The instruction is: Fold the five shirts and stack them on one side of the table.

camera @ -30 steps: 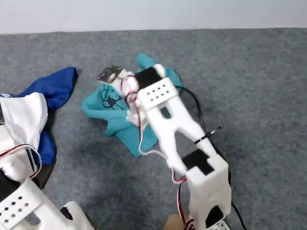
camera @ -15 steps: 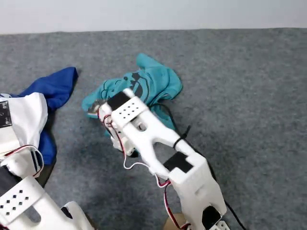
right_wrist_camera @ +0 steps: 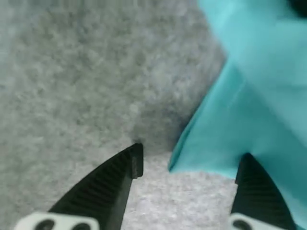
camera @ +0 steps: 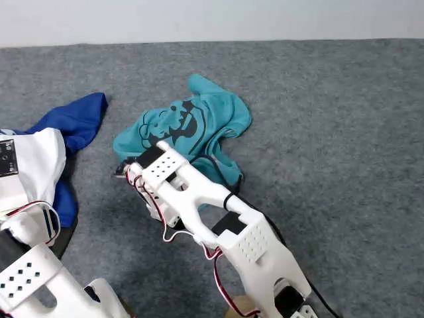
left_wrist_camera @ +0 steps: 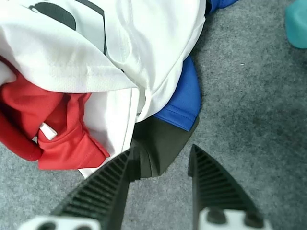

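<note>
Teal shirt (camera: 199, 126) lies crumpled on the grey surface, the right end effector (right_wrist_camera: 192, 160) spread at its edge. The left end effector (left_wrist_camera: 163, 155), also spread, hangs above the heaped white shirt (left_wrist_camera: 96, 43), red shirt (left_wrist_camera: 62, 129) and blue shirt (left_wrist_camera: 182, 100).

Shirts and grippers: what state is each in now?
teal shirt: crumpled, unfolded, apart from the other shirts.
white shirt: unfolded, over the red and blue ones.
blue shirt: crumpled, partly under the white one.
red shirt: bunched, partly under the white one.
dark shirt: mostly covered by the others.
right gripper: open, at the teal shirt's edge.
left gripper: open, by the dark shirt's edge.
</note>
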{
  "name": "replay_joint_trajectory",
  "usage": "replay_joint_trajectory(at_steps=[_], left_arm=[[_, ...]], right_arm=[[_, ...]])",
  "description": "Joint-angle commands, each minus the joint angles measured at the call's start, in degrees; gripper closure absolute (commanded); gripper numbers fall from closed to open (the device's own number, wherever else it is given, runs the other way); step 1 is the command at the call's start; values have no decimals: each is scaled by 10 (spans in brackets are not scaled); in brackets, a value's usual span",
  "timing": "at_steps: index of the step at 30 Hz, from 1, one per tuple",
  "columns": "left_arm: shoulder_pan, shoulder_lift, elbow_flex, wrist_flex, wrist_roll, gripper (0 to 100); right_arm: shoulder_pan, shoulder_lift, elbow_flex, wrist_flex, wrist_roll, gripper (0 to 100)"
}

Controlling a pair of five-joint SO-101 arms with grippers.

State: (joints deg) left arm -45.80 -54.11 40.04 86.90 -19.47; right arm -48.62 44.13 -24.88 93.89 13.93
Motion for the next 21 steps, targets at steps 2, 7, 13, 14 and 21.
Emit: replay_joint_trajectory(at_steps=[2, 7, 13, 14, 21], left_arm=[[-3, -7, -3, -8, -8, 829], [-3, -7, -3, -8, -8, 829], [-3, -7, -3, -8, -6, 829], [-3, -7, -3, -8, -6, 829], [-1, -7, -7, -7, -5, 829]], right_arm=[[21, 19, -27, -17, 0, 761], [30, 25, -28, -18, 40, 947], [44, 12, -28, -22, 51, 971], [49, 8, -28, -22, 51, 976], [90, -73, -28, 14, 52, 988]])
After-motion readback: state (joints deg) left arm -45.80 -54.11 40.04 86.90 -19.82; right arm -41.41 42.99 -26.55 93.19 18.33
